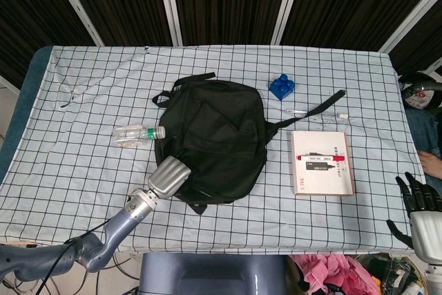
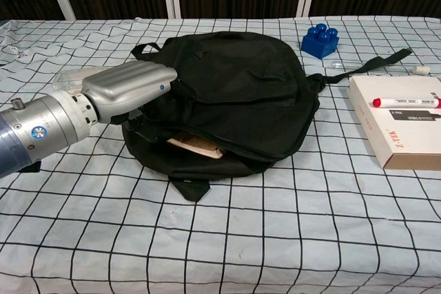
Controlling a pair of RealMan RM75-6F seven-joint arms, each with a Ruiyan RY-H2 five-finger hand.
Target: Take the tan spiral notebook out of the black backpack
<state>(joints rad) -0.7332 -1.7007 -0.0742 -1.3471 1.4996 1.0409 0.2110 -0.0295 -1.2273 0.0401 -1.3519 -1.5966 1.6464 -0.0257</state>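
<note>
Tabletop backpack gapes, tan notebook inside.

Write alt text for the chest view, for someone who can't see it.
The left robot hand reaches into the open black backpack, where a tan spiral notebook peeks out. A blue brick and a box with a red marker lie on the checked tablecloth.

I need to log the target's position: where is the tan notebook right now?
In the chest view, the tan notebook peeks from the black backpack's open near-left edge, beside the left hand.
</note>
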